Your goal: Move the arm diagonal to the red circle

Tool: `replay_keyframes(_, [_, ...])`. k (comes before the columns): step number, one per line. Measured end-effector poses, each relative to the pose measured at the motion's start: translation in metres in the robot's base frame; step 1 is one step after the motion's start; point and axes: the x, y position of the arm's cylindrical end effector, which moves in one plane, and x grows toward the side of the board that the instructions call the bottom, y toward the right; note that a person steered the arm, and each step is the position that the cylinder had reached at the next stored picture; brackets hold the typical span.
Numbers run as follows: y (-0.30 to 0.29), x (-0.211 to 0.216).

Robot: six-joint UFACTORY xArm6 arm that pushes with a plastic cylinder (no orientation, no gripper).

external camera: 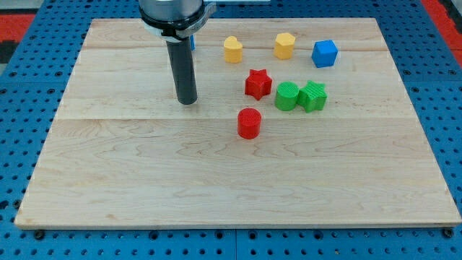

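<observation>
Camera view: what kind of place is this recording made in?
Probably a robotics lab bench set up for block pushing. A pale wooden board lies on a blue perforated surface, small printed blocks such as the red circle sit on it, and my tip rests to that circle's upper left.

Lying flat across most of the view, a pale wooden board (216,180) with faint seams running left to right along its grain. Showing around the board on every side, a blue pegboard surface (25,72) dotted with regular holes. Peeking in beyond the board's top corners, red patches (9,18). Falling evenly, soft light, casting only slight shadows
</observation>
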Motion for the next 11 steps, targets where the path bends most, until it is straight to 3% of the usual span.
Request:
replay_keyframes(3, [-0.010,0.002])
replay_keyframes(7, [0.032,0.125])
replay_keyframes(11, [0.041,0.137])
